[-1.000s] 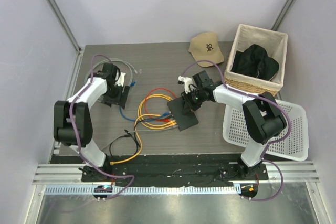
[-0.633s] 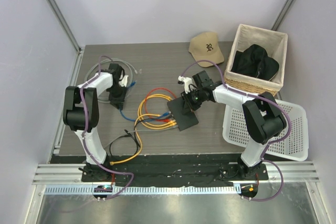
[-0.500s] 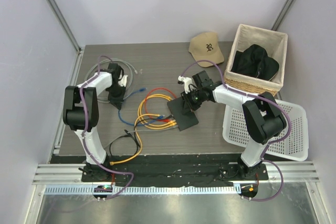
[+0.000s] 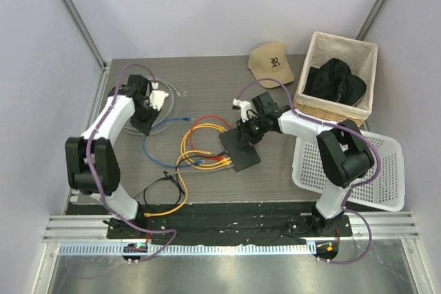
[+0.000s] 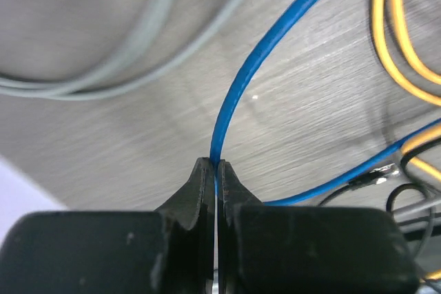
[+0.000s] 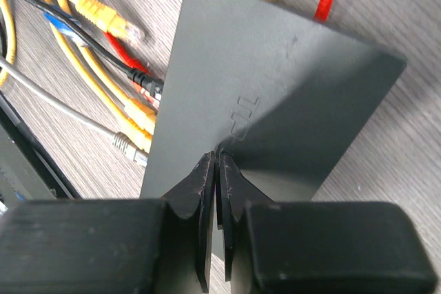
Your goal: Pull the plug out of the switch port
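Observation:
The switch [image 4: 241,153] is a flat black box mid-table, with red, yellow and grey plugs in its left edge. My right gripper [image 4: 248,131] is shut, its tips [image 6: 217,156] pressing on the switch's top [image 6: 275,87]. My left gripper [image 4: 146,116] stands far left, shut on a blue cable [image 5: 275,39] right at its tips [image 5: 216,163]. The blue plug [image 4: 198,163] lies loose on the table, a short way left of the switch. The right wrist view shows this blue plug [image 6: 65,32] beside a free yellow plug [image 6: 110,18], clear of the ports.
Loops of yellow and red cable [image 4: 200,135] lie between the arms, a grey coil [image 4: 169,91] at back left, a black cable [image 4: 162,184] near the front. A tan cap [image 4: 273,62], a wicker basket [image 4: 331,111] holding a black garment [image 4: 335,80], and a white plastic basket [image 4: 382,170] stand right.
My left gripper shut on the blue cable and drew back to the left. The blue plug came away from the switch and slid left. The right arm stayed put.

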Robot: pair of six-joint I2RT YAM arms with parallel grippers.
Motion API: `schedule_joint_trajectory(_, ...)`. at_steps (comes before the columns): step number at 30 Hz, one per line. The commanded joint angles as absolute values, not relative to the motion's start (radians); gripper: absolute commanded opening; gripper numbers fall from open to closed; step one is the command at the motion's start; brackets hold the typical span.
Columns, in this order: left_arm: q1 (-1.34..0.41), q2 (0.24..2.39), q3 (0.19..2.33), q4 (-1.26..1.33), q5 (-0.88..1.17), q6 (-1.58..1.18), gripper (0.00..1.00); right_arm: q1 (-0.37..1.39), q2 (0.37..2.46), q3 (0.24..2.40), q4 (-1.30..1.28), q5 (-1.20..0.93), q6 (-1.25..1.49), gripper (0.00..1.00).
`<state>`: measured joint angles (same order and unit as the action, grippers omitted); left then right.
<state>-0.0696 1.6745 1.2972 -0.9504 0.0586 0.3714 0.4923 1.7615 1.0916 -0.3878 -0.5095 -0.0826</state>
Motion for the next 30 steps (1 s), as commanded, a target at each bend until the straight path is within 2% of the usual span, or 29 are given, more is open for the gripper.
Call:
schedule_joint_trajectory(1, -0.066, 1.553, 1.342, -0.893, 0.046, 0.555, 0.0, 0.497, 1.832, 1.095, -0.405, -0.411, -0.117, 0.13)
schedule_joint_trajectory(5, -0.066, 1.54, 1.353, -0.696, -0.15, 0.494, 0.0, 0.499, 1.833, 1.098, -0.405, -0.413, -0.117, 0.13)
schedule_joint_trajectory(8, -0.046, 1.626, 1.399, -0.624, -0.372, 0.35, 0.0, 0.499, 1.825, 1.094, -0.402, -0.411, -0.117, 0.13)
schedule_joint_trajectory(12, 0.046, 1.742, 1.508, -0.742, -0.316, 0.129, 0.0, 0.5, 1.801, 1.081, -0.394, -0.402, -0.121, 0.13)
schedule_joint_trajectory(21, 0.086, 1.758, 1.376, -0.412, -0.382, 0.008, 0.0, 0.499, 1.755, 1.037, -0.387, -0.39, -0.129, 0.13)
schedule_joint_trajectory(26, 0.1, 1.848, 1.445, -0.37, -0.383, -0.026, 0.0, 0.499, 1.756, 1.04, -0.388, -0.39, -0.129, 0.13)
schedule_joint_trajectory(28, 0.1, 1.871, 1.46, -0.39, -0.368, -0.025, 0.09, 0.5, 1.752, 1.04, -0.39, -0.384, -0.126, 0.18)
schedule_joint_trajectory(29, 0.098, 1.868, 1.46, -0.396, -0.353, -0.017, 0.23, 0.5, 1.749, 1.039, -0.388, -0.377, -0.127, 0.19)
schedule_joint_trajectory(30, 0.095, 1.858, 1.45, -0.394, -0.344, -0.018, 0.29, 0.5, 1.743, 1.034, -0.387, -0.376, -0.127, 0.21)
